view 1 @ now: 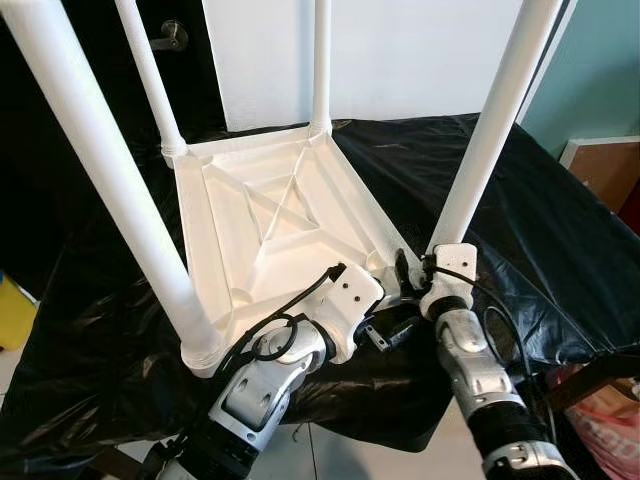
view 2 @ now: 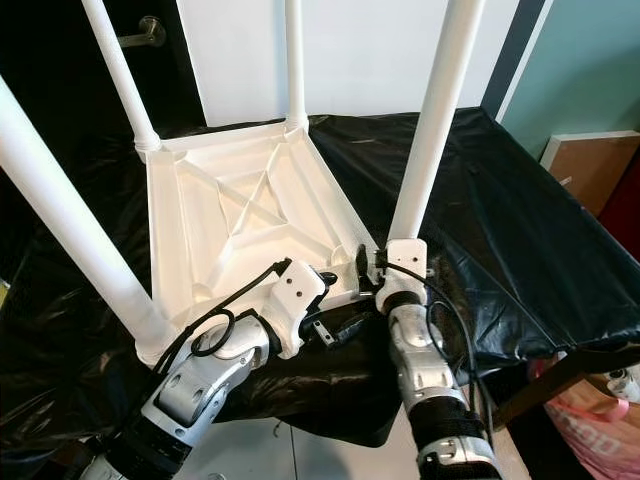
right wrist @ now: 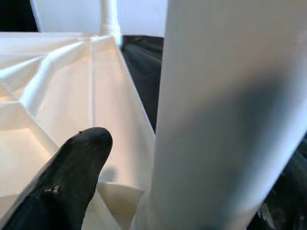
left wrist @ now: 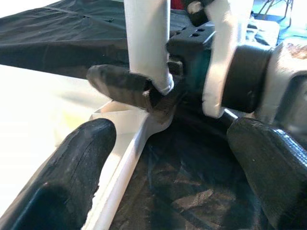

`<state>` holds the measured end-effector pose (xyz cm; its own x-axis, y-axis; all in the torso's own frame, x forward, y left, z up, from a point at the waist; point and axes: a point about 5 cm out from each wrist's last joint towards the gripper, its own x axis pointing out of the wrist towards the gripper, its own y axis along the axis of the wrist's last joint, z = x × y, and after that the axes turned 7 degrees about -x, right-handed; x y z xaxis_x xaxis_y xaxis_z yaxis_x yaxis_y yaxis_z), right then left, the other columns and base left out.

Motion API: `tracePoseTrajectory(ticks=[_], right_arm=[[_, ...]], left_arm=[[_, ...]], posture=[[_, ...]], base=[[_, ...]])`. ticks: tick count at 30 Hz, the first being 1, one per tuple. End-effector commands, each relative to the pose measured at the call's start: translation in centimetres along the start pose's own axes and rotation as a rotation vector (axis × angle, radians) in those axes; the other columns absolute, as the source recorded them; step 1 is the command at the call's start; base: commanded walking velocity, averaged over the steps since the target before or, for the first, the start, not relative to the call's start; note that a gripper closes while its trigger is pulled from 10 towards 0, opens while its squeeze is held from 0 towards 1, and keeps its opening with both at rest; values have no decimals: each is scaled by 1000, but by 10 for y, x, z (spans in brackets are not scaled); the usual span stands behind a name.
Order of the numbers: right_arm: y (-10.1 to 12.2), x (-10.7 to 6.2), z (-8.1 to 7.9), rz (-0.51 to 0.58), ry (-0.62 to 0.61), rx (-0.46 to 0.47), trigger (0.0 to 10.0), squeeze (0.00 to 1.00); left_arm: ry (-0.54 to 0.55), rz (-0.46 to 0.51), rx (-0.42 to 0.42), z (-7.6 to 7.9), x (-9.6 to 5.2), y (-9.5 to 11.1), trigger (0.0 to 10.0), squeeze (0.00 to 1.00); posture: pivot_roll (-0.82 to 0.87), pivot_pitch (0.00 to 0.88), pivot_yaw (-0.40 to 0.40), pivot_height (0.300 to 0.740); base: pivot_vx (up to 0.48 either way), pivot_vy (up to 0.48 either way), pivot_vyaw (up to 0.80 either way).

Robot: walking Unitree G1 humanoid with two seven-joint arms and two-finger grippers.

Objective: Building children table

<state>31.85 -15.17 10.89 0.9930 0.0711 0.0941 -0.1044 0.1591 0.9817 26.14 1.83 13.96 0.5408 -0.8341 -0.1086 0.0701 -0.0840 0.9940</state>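
White plastic: the children's table (view 1: pixel 265 215) lies upside down on a black sheet (view 1: pixel 560 230) that covers the support underneath; four legs point up.
Near-right leg (view 1: pixel 490 130): this is the one being worked on, standing in the corner socket closest to the robot's right side.
Right hand (view 1: pixel 418 272): open around that leg right at its base, one black finger (right wrist: pixel 72 177) on the inside by the ribbed underside, the other on the far side of the tube.
Left hand (left wrist: pixel 158 177): fingers spread, holding nothing, hovering just beside the same corner over the tabletop's rim (left wrist: pixel 129 158).
Other legs: the three others look seated in their corners, can't tell how tight.
Handling, my guess: hollow moulded plastic, so light and stiff but smooth, and those rubbery fingers could slip on the round tube.
Where to grab: low on the leg near the socket for pushing or twisting; the ribbed rim is the better spot to steady the top.
Risk: the sheet looks slick, so the whole thing might slide.
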Motion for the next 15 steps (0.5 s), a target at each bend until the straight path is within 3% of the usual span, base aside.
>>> tracePoseTrajectory(ticks=[1, 8, 15], right_arm=[[-2, -4, 3, 10, 46, 10, 10000, 1000], [-3, -7, 30, 19, 198, -16, 10000, 1000], [-1, 0, 39, 5, 359, -53, 10000, 1000]], left_arm=[[-32, -12, 5, 2, 2, -1, 10000, 0], [-32, -10, 3, 3, 2, -1, 10000, 0], [-36, -13, 4, 2, 1, -1, 10000, 0]], posture=[[-132, 4, -41, 740], [-137, 11, -39, 740], [-143, 14, -33, 740]], base=[[0, 0, 0], [0, 0, 0], [0, 0, 0]])
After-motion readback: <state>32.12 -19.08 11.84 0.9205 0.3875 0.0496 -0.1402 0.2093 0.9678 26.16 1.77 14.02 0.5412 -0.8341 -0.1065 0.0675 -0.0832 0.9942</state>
